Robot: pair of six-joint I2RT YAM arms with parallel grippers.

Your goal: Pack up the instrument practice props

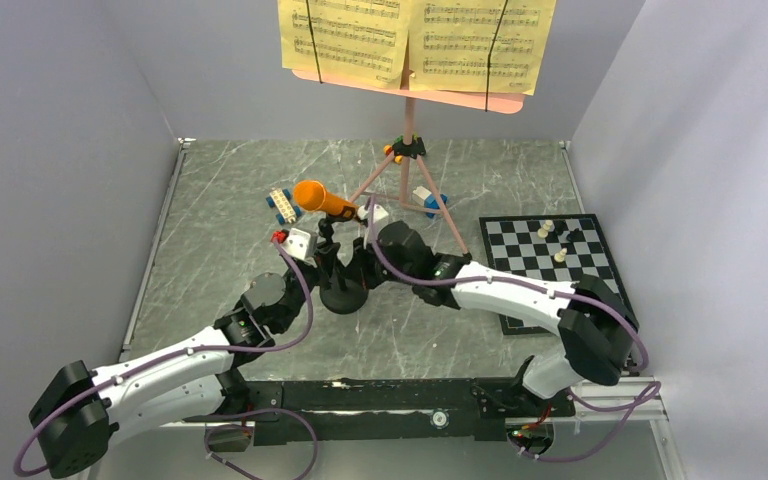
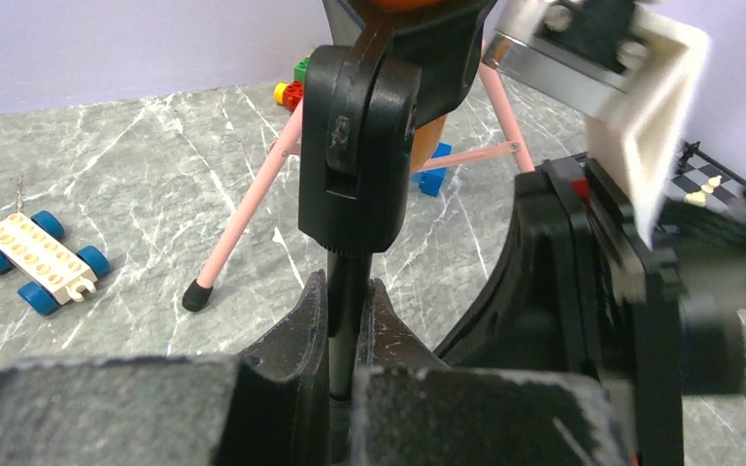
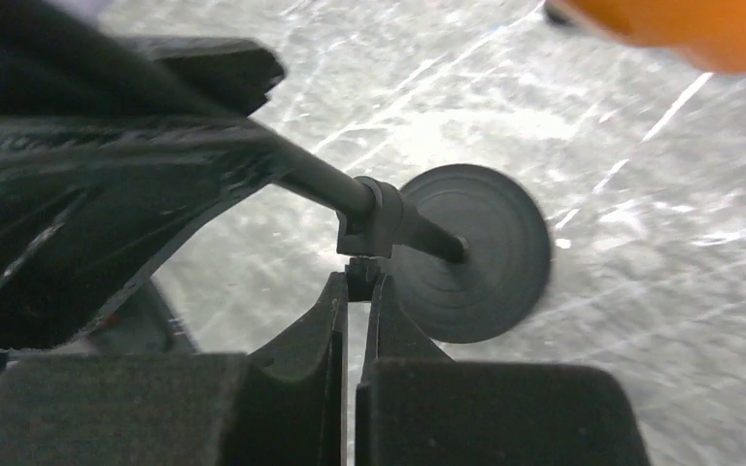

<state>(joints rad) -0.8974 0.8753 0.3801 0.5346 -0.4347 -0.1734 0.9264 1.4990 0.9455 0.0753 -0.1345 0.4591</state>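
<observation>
Working on the mic stand [image 1: 343, 297] at mid-table [image 1: 220, 260], both arms meeting at it. We read the left gripper [image 2: 348, 296] as pinched on the thin pole just below the black clip [image 2: 355, 146], one finger tight on either side. The right gripper [image 3: 357, 286] shows its fingers pressed nearly together on a small lug under the pole's collar [image 3: 374, 218], near the round base [image 3: 486, 257]. The orange microphone [image 1: 322, 198] sits tilted in the clip, head toward the left. The pink music stand [image 1: 480, 100] stands upright behind on its tripod, with the yellow sheet-music pages [image 1: 415, 40] on its desk; neither is packed. No case or bin shows in any view. Our judgement: the step in hand is taking down the mic stand, early in the task. The next move calls for one arm to brace the pole while the other frees the microphone or collar, without tipping the base toward the chessboard [image 1: 550, 265].
</observation>
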